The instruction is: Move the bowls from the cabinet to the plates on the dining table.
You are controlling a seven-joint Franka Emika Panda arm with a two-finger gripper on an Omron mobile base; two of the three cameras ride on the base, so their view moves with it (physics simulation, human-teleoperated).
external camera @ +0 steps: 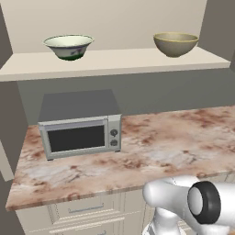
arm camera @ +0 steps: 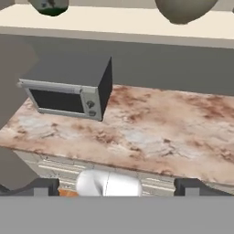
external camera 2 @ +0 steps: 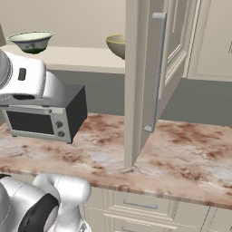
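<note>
Jaws (arm camera: pixel 116 186) stand spread wide and empty, high up, back from the bench (external camera: pixel 174 142) edge. Both bowls sit ahead on the open cabinet shelf (external camera: pixel 114 62): olive-tan bowl (arm camera: pixel 183 10) right, cream-white bowl (arm camera: pixel 49 6) left.

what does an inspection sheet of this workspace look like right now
surface: marbled pink-brown counter, bare apart from the microwave
job's things: cream-white bowl and olive-tan bowl upright, apart, on the cabinet shelf; cabinet door open
clutter: grey microwave at the counter's left
grippers: gripper open, holding nothing, high up, back from the counter
cables: nothing seen
surroundings: cream drawer fronts below the counter, grey wall behind
</note>
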